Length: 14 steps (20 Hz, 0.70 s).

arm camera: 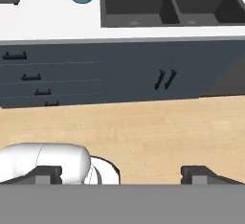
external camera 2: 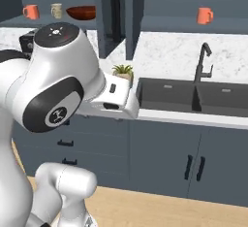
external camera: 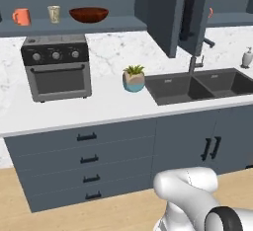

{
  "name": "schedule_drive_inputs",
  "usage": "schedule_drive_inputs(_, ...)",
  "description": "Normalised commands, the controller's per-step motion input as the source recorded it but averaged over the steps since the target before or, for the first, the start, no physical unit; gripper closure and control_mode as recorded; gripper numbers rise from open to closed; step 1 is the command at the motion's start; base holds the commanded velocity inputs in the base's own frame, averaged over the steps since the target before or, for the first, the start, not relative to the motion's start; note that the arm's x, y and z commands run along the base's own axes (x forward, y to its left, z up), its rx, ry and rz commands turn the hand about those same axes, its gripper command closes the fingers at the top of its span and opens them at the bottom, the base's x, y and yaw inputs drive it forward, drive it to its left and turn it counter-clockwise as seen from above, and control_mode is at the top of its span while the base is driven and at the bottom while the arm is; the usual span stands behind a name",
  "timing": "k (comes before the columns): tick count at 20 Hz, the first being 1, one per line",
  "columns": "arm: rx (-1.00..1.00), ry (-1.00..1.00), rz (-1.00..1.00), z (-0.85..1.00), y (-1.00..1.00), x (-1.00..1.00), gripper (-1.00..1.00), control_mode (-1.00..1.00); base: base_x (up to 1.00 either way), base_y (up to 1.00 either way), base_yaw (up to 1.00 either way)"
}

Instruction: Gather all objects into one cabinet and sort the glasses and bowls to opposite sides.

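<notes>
The gripper (arm camera: 120, 174) hangs over the wooden floor, facing the base cabinets, its jaws spread wide and empty. On the open cabinet's shelf (external camera: 74, 26) stand an orange mug (external camera: 21, 17) at the left end, the beige cup (external camera: 54, 14) and the red-brown bowl (external camera: 89, 14) (all well apart); the second orange mug (external camera 2: 205, 15) sits in the cabinet above the sink (external camera 2: 193, 97)

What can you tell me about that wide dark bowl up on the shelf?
The bowl is wide, shallow and dark red-brown, with a glossy look, like glazed ceramic or polished wood. It stands upright, open side up, on the blue-grey shelf of the open wall cabinet, above the countertop oven. A beige cup stands apart to its left, an orange mug beyond that. Nothing touches the bowl but the shelf.
</notes>
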Motion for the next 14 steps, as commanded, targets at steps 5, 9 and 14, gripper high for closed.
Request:
schedule_drive_inputs(5, 0.0, 0.0, 0.0, 0.0, 0.0, 0.0, -1.0, 1.0, 0.03, -1.0, -0.1)
schedule_drive_inputs(9, 0.0, 0.0, 0.0, 0.0, 0.0, 0.0, -1.0, 1.0, 0.03, -0.83, -0.05)
schedule_drive_inputs(14, 0.0, 0.0, 0.0, 0.0, 0.0, 0.0, -1.0, 1.0, 0.2, -0.2, 0.14)
